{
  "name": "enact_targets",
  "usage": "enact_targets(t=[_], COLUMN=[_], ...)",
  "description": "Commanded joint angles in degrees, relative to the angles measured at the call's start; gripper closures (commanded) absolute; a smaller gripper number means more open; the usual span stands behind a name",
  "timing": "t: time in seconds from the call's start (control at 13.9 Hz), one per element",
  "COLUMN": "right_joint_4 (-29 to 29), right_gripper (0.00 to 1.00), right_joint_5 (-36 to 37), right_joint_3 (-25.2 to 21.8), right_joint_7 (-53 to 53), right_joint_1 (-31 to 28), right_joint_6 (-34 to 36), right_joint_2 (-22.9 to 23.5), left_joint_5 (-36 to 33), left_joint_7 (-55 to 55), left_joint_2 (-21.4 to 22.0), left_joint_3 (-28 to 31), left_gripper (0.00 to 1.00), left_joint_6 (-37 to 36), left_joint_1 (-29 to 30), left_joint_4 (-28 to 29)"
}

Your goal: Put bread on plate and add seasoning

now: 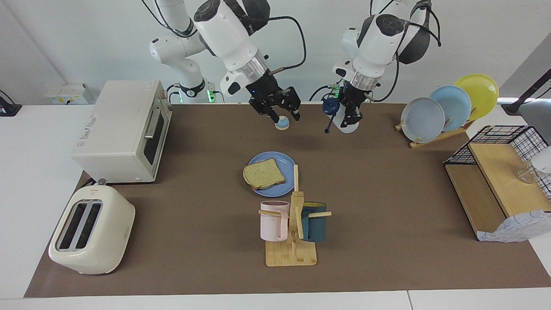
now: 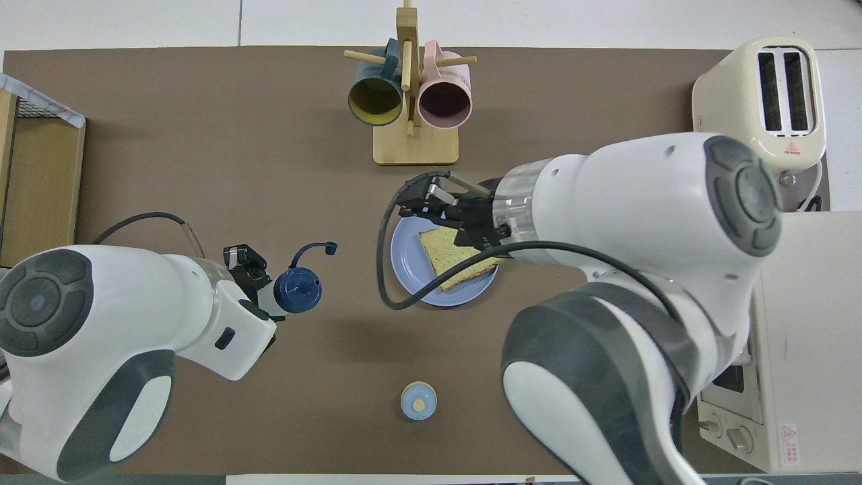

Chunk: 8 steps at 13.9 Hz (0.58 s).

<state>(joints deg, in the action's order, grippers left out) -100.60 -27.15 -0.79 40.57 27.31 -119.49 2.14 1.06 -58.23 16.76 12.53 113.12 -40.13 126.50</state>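
The bread (image 1: pixel 263 173) lies flat on the blue plate (image 1: pixel 284 161) in the middle of the mat; both also show in the overhead view, the bread (image 2: pixel 461 259) on the plate (image 2: pixel 409 269). My right gripper (image 1: pixel 286 116) is open and empty, raised over the plate's rim (image 2: pixel 424 204). My left gripper (image 1: pixel 351 113) is shut on the seasoning bottle (image 1: pixel 349 124) and holds it in the air, tilted. It is over bare mat beside the plate, toward the left arm's end. The bottle's navy cap (image 2: pixel 297 289) has its small tethered lid hanging open.
A small blue-domed bell (image 2: pixel 417 401) sits nearer the robots than the plate. A mug rack (image 1: pixel 292 254) with pink and teal mugs stands farther out. An oven (image 1: pixel 122 129) and toaster (image 1: pixel 90 230) stand at the right arm's end. A plate rack (image 1: pixel 447 107) and wire shelf (image 1: pixel 499 189) stand at the left arm's end.
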Motion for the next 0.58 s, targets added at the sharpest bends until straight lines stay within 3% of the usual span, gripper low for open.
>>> enact_targets(t=[0.0,0.14,0.29,0.5], right_joint_4=[-1.9,-0.7,1.6,9.8], right_gripper=[0.00,0.00,0.00,0.00], right_joint_5=[2.3,13.7,17.7,29.6], right_joint_3=[0.3,0.4,0.3,0.3], right_joint_7=[-7.0,-17.7,-27.2,-31.7], right_joint_1=[-5.3,-10.8,-17.0,-21.7], right_joint_6=[3.8,10.8,16.9,28.1], right_joint_2=[-1.7,-1.6,-1.3,-0.4], left_joint_5=[-6.0,-11.2,-13.7,-20.8], left_joint_7=[2.8,4.9,6.5,13.8], left_joint_2=[0.3,-2.9,-6.5,-16.3], left_joint_3=[-0.3,-2.3,-3.4,-7.8], left_gripper=[1.00,1.00,1.00,1.00], left_joint_6=[0.3,-0.4,-0.6,-5.0], left_joint_1=[-0.7,-0.7,-0.7,-1.0], left_joint_4=[-0.7,-4.2,-7.7,-16.4])
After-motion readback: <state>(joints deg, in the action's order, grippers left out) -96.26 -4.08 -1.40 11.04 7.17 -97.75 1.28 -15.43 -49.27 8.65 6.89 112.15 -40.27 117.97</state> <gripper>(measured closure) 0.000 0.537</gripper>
